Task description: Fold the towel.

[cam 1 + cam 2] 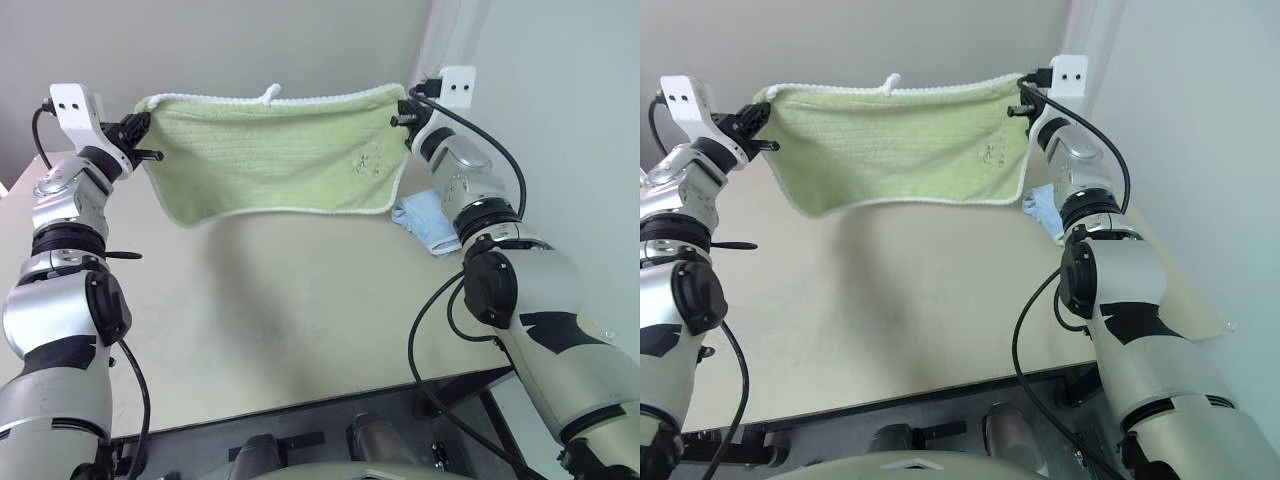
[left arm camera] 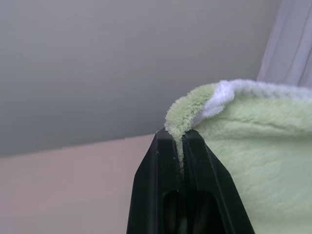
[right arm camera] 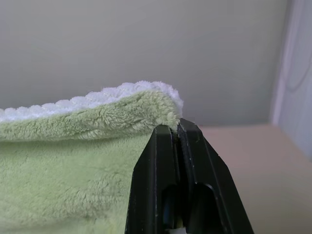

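Observation:
The light green towel (image 1: pixel 275 155) hangs stretched in the air above the far part of the table, its white-trimmed top edge level and a small white loop (image 1: pixel 269 93) at the middle. My left gripper (image 1: pixel 145 125) is shut on its top left corner, and my right gripper (image 1: pixel 403 108) is shut on its top right corner. In the left wrist view the black fingers (image 2: pixel 161 165) pinch green terry (image 2: pixel 253 161); the right wrist view shows the same pinch (image 3: pixel 176 127). A small grey motif (image 1: pixel 368 160) sits near the right side.
A light blue towel (image 1: pixel 425 222) lies crumpled on the beige table (image 1: pixel 290 320) at the far right, under my right forearm. A grey wall stands behind the table, and a white curtain hangs at the right. The table's front edge runs below.

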{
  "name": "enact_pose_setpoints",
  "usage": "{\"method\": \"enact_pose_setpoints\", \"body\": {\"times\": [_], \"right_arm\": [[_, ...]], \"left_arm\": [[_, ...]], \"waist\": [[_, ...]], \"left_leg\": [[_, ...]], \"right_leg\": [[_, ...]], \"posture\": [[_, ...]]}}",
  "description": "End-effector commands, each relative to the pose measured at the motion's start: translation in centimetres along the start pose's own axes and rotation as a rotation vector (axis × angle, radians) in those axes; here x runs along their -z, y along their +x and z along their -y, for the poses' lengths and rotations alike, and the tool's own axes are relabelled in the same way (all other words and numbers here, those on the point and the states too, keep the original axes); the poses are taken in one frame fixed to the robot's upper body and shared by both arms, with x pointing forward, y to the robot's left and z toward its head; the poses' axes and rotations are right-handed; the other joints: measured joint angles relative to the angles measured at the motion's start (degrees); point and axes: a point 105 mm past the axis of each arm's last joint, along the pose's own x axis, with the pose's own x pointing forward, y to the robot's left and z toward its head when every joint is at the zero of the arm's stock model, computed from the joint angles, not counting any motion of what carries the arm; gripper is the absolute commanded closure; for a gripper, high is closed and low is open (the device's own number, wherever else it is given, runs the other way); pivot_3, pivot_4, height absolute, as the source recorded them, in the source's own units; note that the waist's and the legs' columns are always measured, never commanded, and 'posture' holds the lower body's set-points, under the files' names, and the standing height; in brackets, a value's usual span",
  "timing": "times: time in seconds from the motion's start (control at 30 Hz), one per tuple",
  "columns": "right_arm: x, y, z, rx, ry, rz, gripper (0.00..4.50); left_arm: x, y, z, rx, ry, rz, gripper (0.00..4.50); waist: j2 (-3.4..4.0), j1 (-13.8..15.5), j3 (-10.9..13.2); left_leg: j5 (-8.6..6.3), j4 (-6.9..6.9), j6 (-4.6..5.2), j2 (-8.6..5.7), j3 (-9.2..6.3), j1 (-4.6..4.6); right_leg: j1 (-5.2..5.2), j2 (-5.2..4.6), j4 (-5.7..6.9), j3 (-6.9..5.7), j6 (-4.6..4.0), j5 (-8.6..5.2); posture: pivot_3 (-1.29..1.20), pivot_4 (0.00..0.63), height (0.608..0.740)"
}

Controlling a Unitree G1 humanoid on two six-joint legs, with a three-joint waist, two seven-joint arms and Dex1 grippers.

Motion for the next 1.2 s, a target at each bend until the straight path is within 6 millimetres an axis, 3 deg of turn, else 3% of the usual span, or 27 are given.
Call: {"method": "enact_pose_setpoints", "body": {"times": [0.03,0.2,0.33,0.47,0.67,1.0,1.2], "right_arm": [[-0.4,-0.3,-0.8,-0.084,-0.021,0.065,4.50],[3.4,-2.6,-0.8,-0.240,-0.045,0.010,4.50],[5.0,-5.6,-1.5,-0.420,-0.052,-0.008,4.50],[5.7,-10.2,-1.7,-0.537,-0.050,-0.049,4.50],[5.8,-15.5,-2.2,-0.627,-0.004,-0.137,4.50],[7.2,-21.9,-2.9,-0.732,0.001,-0.298,4.50],[8.3,-24.2,-3.0,-0.759,-0.020,-0.378,4.50]], "left_arm": [[-0.7,-1.5,-1.4,0.016,0.065,0.025,4.47],[2.6,-4.4,-2.1,0.119,0.098,-0.058,4.47],[5.6,-8.0,-0.8,0.362,0.166,-0.177,4.47],[6.8,-11.6,-1.4,0.390,0.138,-0.236,4.47],[7.5,-15.9,-1.1,0.374,0.088,-0.295,4.47],[10.3,-21.8,-0.3,0.355,0.065,-0.464,4.47],[11.1,-24.6,0.1,0.382,0.057,-0.551,4.47]], "waist": [[0.00,0.00,0.00],[-0.01,0.12,-0.01],[-0.01,0.26,-0.01],[-0.02,0.48,-0.01],[-0.03,0.77,-0.01],[-0.38,0.78,0.08],[-0.58,1.11,-0.02]], "left_leg": [[0.00,0.00,0.00,0.00,0.00,0.00],[0.00,0.16,0.00,-0.01,-0.01,0.03],[0.00,0.23,0.00,-0.01,-0.02,0.00],[0.00,0.31,-0.01,0.02,-0.08,-0.07],[0.00,0.43,-0.01,0.10,-0.06,0.21],[-0.11,0.59,-0.22,0.13,0.06,1.00],[-0.22,0.31,-0.40,0.19,0.23,0.78]], "right_leg": [[0.00,0.00,0.00,0.00,0.00,0.00],[0.11,-0.02,0.07,-0.01,0.01,0.00],[0.06,-0.02,0.19,-0.02,0.01,0.00],[-0.09,-0.02,0.47,-0.02,-0.01,-0.04],[-0.09,0.04,1.00,-0.01,-0.14,-0.38],[0.61,-0.13,0.52,-0.01,-0.44,-0.45],[0.60,-0.30,-0.12,-0.05,-0.42,-0.45]], "posture": [[0.00,0.000,0.740],[0.00,0.000,0.740],[0.00,0.000,0.740],[0.00,0.000,0.740],[0.00,0.000,0.740],[0.00,0.000,0.740],[0.00,0.000,0.740]]}}
